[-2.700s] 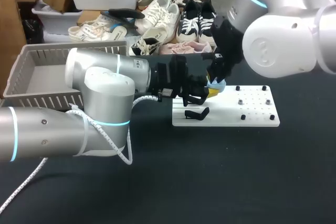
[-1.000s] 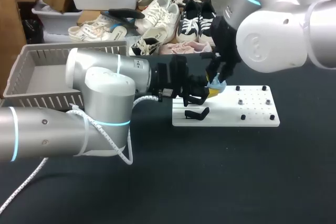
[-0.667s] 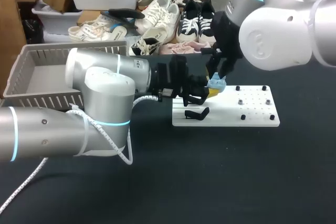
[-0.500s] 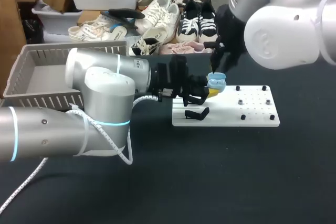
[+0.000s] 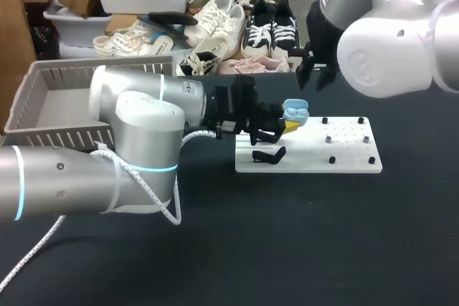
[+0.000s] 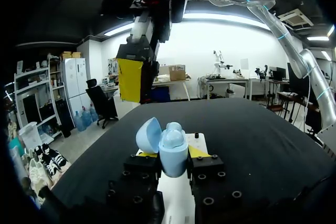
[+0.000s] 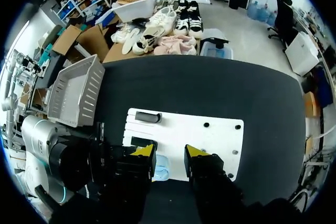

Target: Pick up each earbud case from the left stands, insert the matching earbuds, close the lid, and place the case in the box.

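A black desk [image 5: 287,249] carries a grey slatted plastic box [image 5: 57,105] and a white pegged board [image 5: 344,155]. The left end effector [image 6: 173,155] pinches a pale blue rounded earbud case [image 5: 295,111], lid open, over the board's edge. The right end effector [image 7: 169,151] hangs spread, apart from it. A push on the lid might twist the smooth case loose, spilling earbuds.

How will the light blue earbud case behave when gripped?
Probably slippery: the earbud case looks smooth and rounded, pinched at its sides by the left gripper. Likely stiff, showing no dent. Its open lid might swing if bumped.
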Action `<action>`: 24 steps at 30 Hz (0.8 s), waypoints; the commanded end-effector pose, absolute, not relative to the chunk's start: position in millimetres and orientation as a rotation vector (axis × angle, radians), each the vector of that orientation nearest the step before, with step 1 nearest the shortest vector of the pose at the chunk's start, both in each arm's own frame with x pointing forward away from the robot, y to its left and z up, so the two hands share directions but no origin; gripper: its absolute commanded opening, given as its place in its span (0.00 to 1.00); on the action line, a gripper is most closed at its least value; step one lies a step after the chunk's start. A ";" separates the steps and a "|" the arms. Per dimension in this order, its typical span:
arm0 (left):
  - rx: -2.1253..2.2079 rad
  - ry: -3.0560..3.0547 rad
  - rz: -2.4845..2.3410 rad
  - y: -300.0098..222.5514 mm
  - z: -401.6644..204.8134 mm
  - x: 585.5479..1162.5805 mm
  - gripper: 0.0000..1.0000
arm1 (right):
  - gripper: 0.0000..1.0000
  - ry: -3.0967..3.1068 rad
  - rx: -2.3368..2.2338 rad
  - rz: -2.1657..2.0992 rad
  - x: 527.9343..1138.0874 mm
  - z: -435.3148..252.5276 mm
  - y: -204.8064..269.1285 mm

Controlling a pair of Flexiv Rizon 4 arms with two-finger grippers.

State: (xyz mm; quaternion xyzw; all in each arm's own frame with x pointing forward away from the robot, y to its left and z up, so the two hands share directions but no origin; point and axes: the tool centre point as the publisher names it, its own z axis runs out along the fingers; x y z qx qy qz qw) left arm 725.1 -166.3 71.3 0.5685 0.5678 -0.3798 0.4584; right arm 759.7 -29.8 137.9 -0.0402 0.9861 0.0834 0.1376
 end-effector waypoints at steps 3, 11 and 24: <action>1.397 1.397 -0.933 -166.2 70.6 724.3 0.00 | 0.32 2.910 -0.109 0.231 776.5 123.0 -25.3; 1.397 1.397 -0.933 -166.2 70.6 724.3 0.00 | 0.31 2.950 -0.079 0.222 774.1 107.7 -24.3; 1.397 1.397 -0.933 -166.2 70.6 724.3 0.00 | 0.29 2.950 -0.086 0.190 752.9 109.3 -17.0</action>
